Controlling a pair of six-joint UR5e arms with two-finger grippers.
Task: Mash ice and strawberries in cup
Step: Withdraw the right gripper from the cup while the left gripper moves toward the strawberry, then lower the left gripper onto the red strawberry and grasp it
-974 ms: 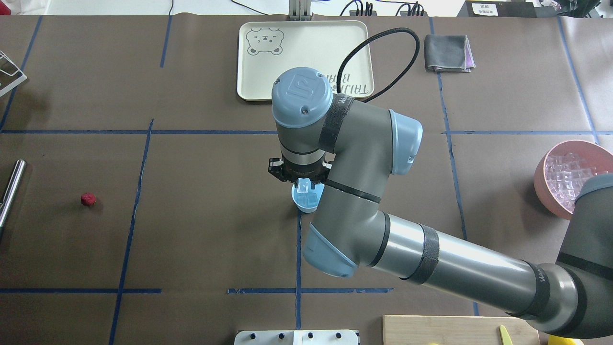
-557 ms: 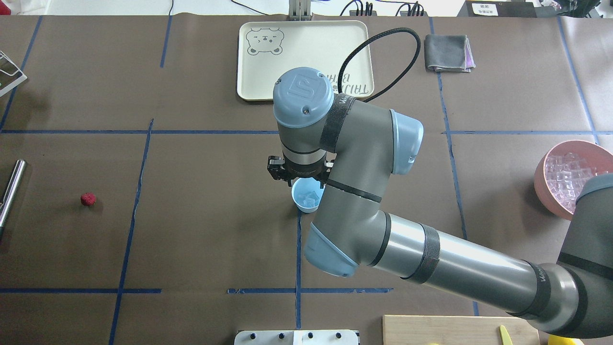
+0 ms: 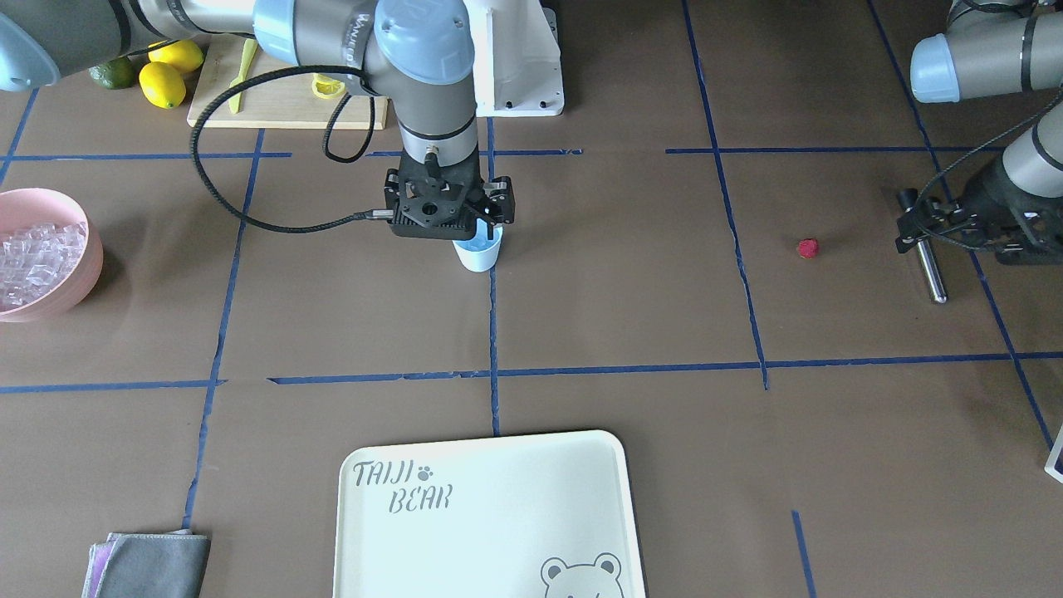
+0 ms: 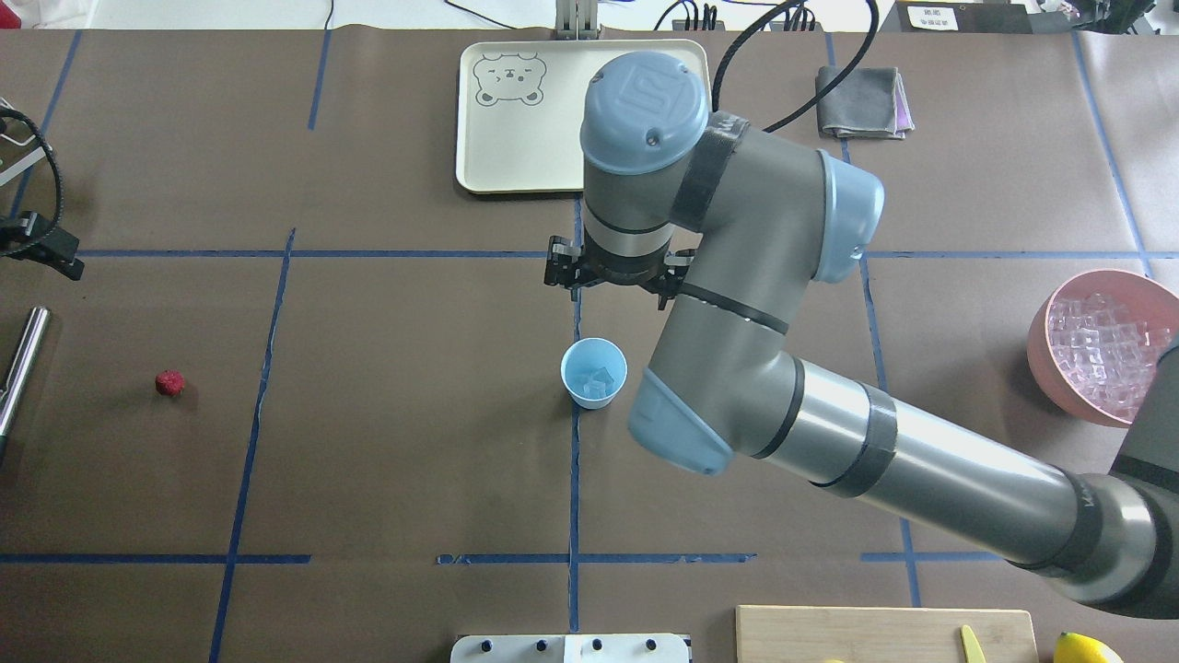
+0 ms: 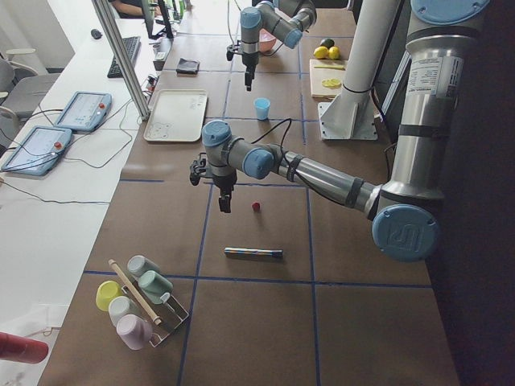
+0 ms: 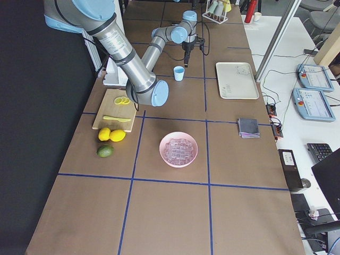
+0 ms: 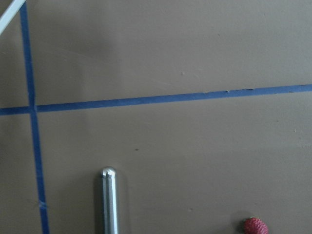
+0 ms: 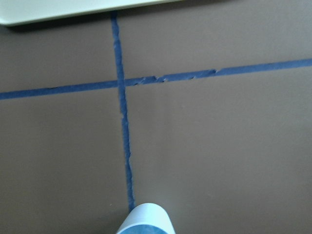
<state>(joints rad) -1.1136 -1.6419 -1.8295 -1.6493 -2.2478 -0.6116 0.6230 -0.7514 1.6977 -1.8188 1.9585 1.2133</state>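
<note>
Now the cup (image 4: 594, 372) holds ice (image 4: 599, 379); the strawberry (image 4: 169, 383) lies well apart.

Your right claw (image 4: 612, 285) has lifted off the cup (image 4: 593, 372) toward the tray (image 4: 516, 138); the left claw (image 5: 224, 203) has entered.

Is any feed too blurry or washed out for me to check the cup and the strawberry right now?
Overhead: sharp and evenly lit, ice visible inside the cup, strawberry crisp. Front-facing: clear, but the right end effector overlaps the cup's rim. Left wrist: soft, strawberry cropped at the bottom edge. Right wrist: slightly blurred, only part of the cup shows. Exterior left: white tabletop and chairs top left.
</note>
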